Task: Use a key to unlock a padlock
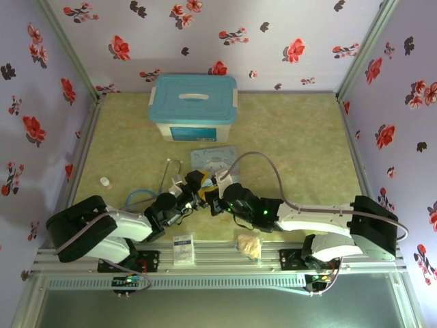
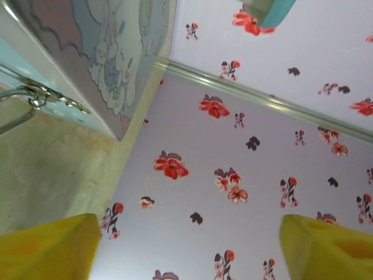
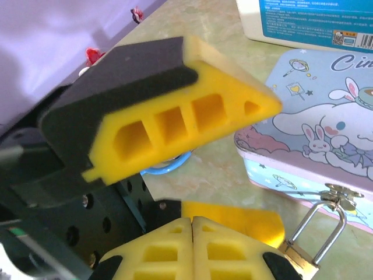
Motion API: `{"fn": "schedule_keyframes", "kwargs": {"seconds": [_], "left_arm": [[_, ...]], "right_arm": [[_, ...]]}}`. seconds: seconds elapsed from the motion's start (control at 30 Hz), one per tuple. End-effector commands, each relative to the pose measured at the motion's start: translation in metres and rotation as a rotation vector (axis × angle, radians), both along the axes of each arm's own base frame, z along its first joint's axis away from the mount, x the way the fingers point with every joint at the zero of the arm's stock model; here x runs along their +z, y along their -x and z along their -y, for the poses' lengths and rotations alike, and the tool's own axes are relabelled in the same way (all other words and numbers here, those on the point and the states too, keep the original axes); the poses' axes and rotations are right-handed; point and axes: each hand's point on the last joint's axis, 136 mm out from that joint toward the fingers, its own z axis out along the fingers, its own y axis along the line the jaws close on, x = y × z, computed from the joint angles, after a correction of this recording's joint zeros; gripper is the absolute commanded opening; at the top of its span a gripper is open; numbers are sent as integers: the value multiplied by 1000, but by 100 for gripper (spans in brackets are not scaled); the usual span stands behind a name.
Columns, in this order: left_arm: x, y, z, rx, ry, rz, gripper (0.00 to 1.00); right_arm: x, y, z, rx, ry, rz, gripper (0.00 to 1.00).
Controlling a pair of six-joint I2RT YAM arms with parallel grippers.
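Observation:
The brass padlock (image 3: 301, 260) hangs by its thin shackle (image 3: 317, 224) from the latch of the cartoon tin (image 3: 326, 134), at the lower right of the right wrist view. My right gripper (image 3: 192, 221) is shut, its yellow fingers pressed flat together just left of the padlock; no key shows between them. My left gripper (image 2: 189, 245) is open, its fingers (image 2: 46, 248) far apart. One left finger (image 3: 169, 111) crosses above, the other (image 3: 239, 224) lies beside the padlock. The shackle (image 2: 16, 119) and the latch show at the left wrist view's left edge. Both grippers (image 1: 205, 190) meet before the tin (image 1: 213, 160).
A white box with a blue lid (image 1: 193, 106) stands behind the tin. A stethoscope with blue tubing (image 1: 140, 197) lies to the left, near a small bottle (image 1: 104, 182). A white packet (image 1: 182, 249) and a beige wad (image 1: 249, 244) lie at the front edge.

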Motion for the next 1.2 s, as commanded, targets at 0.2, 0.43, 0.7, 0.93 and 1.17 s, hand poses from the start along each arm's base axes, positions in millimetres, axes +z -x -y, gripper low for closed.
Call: {"fn": "schedule_keyframes", "kwargs": {"seconds": [0.2,0.43,0.7,0.93,1.17], "left_arm": [[-1,2,8,-27,9,9,55],[-12,1,2,-6,-32,5,30],[-27,2,4,-16,-77,-10,24],[-32,1,1,-4,-98,-8,10],[-35,2,-2,-1,-110,-11,7]], "right_arm": [[-4,2,8,-27,-14,-13,0],[-8,1,16,-50,-6,-12,0],[-7,-2,20,-73,7,-9,0],[-11,0,22,-69,20,-19,0],[-12,-1,24,-82,22,-14,0]]}}
